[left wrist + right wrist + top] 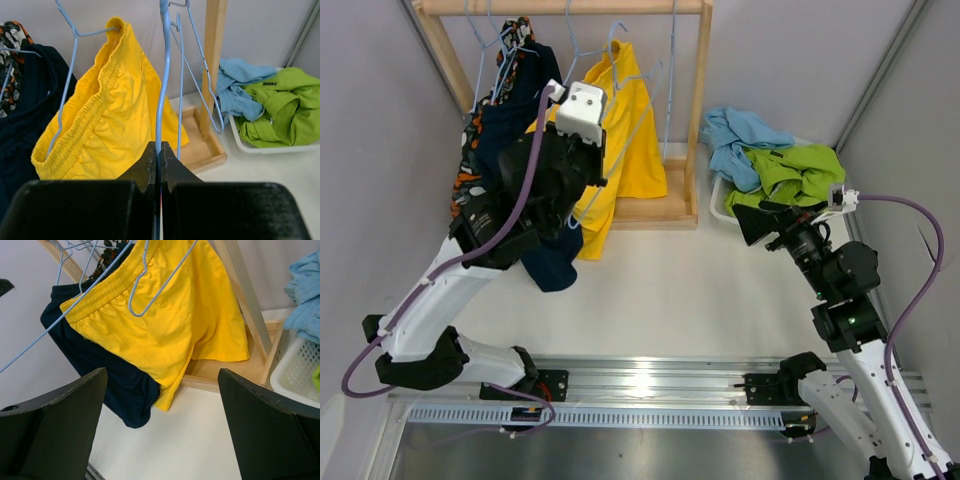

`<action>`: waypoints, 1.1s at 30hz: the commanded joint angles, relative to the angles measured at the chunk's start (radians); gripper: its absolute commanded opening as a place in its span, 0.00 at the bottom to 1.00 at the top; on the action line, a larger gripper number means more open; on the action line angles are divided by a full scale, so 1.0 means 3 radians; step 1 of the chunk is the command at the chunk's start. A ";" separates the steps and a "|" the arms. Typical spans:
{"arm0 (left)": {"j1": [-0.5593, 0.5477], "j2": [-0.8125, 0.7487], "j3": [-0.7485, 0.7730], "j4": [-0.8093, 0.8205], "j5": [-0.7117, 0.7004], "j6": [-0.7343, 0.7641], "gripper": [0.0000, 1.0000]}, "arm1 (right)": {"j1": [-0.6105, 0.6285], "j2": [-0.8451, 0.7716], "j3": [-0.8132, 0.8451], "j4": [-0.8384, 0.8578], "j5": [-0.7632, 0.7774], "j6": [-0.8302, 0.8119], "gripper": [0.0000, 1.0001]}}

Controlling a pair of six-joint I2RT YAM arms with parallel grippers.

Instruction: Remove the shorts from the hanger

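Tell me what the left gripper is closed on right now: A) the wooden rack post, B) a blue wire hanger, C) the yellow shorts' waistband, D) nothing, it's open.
B: in the left wrist view the left gripper is shut on the thin wire of the blue hanger, while the yellow shorts hang beside it, ungripped.

Far edge: yellow fabric shorts, light blue wire hangers.
Far right corner: lime green fabric shorts, white basket.

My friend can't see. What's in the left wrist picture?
The left pincer is shut on a blue hanger. Yellow shorts hang beside it on the left; blue shorts and green shorts lie in a white basket on the right.
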 commanded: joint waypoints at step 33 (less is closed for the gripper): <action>0.1224 0.2175 0.1698 0.0495 0.1331 -0.0445 0.09 | -0.0215 -0.0105 -0.0406 -0.0103 -0.0243 -0.0179 1.00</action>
